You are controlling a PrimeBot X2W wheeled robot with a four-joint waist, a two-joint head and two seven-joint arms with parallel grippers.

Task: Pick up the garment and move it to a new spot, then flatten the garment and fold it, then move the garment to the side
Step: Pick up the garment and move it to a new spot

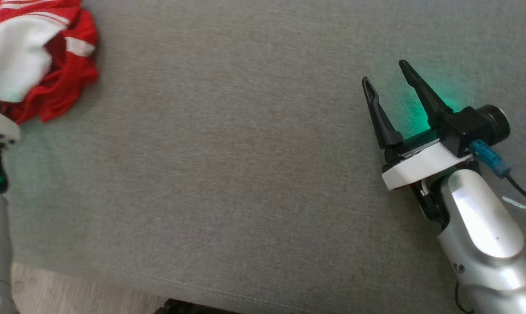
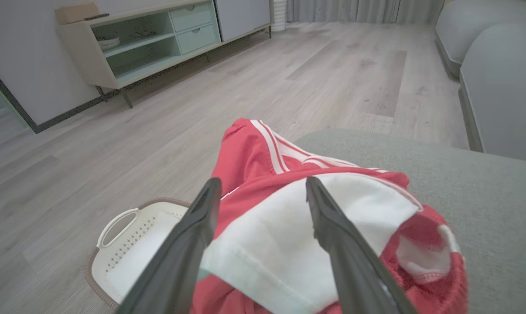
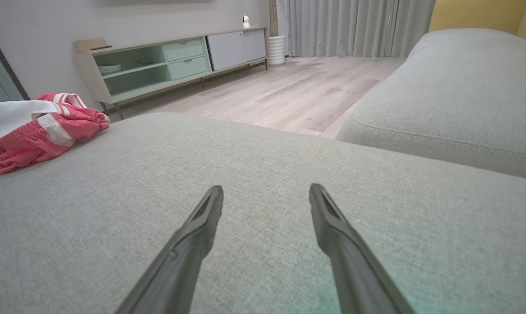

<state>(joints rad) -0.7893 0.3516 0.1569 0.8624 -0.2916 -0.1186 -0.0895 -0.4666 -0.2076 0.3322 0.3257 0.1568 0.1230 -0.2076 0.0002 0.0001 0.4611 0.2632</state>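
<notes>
Seemingly, the pick-up is the step being prepared. The garment (image 1: 40,56), a crumpled red-and-white heap, is lying at the far left corner of the grey cushion (image 1: 245,174), close to its edge. A white basket (image 2: 128,244) is standing on the floor just beyond. In the left wrist view the left gripper (image 2: 263,181) is being held with its fingers spread wide and the white panel of the cloth lying between them. Whether the tips are touching the fabric cannot be told. The right gripper (image 1: 385,72) is being held well apart from the heap, over bare cushion on the right, its fingers likewise parted and nothing being gripped.

For a sound grasp, a thick fold is being called for rather than a single loose layer. The fingers are to be sunk into the bunched white part before being closed, so that several layers are being pinched together. Care is being demanded by the nearby edge, since cloth dragged outward could be sent sliding off toward the basket. The lift is better made straight up and then carried inward, toward the wide bare middle, where room for flattening is being offered. The cushion cover itself is not to be caught in the pinch.
</notes>
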